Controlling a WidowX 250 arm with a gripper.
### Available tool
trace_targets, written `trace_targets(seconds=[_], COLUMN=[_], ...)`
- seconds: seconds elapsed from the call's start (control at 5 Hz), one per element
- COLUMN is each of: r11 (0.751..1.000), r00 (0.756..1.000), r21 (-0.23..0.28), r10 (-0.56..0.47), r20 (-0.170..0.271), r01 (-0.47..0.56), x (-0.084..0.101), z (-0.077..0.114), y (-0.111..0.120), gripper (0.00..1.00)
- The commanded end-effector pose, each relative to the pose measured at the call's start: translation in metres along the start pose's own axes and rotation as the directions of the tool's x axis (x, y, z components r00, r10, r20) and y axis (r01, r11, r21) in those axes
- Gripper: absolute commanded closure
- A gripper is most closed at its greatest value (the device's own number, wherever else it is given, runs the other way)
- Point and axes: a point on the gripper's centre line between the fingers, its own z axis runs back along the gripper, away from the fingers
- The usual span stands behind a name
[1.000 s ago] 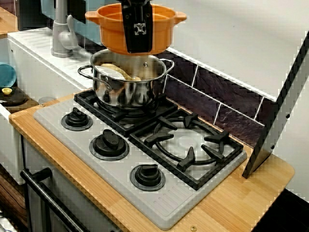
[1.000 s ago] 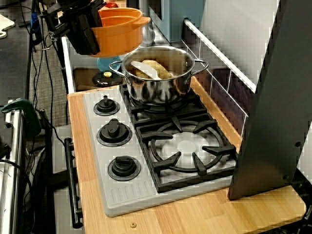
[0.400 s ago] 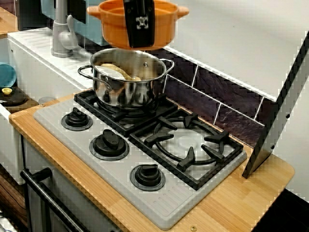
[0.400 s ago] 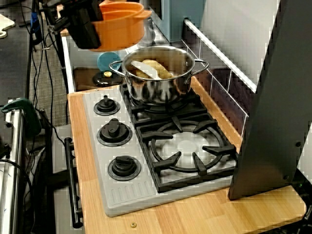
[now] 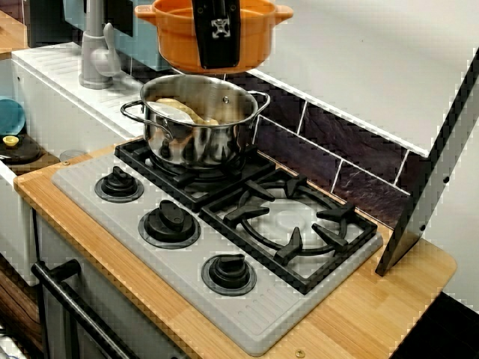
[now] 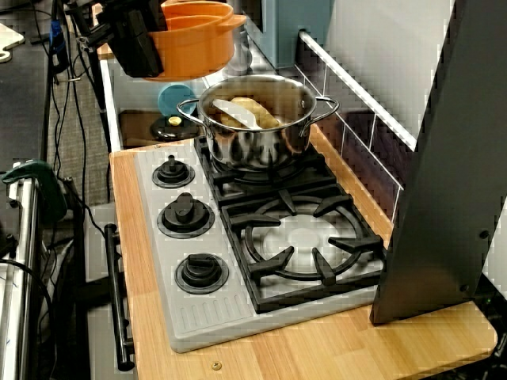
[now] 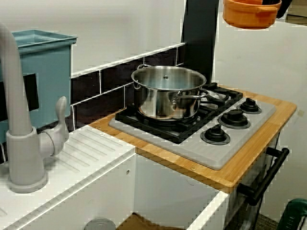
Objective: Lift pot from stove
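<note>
Clearance: I see pot (image 5: 213,34) hanging well above steel pot (image 5: 196,129) and stove (image 5: 224,232), touching neither.
Claw: gripper (image 5: 217,34) clenched on pot's near rim.

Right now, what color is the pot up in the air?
Orange. The pot shows best in the front view of the stove, held by the gripper.

Toy kitchen set in a lab: grey stove (image 5: 224,247) in wooden bench (image 5: 374,314), plastic faucet (image 7: 21,143) beside it, cables left of stove.
</note>
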Motion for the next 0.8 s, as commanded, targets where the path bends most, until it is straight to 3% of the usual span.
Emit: trace_targets(seconds=[0.0,0.6], r11=[1.0,1.0], r00=[0.999,0.999], r21=[0.01,0.009], r10=[-0.003,0.001], r20=[0.043,0.046], r01=[0.002,-0.001], x=[0.001,-0.0008], z=[0.0128,0.0152], y=[-0.0036,-0.0007], gripper=[1.0,1.0])
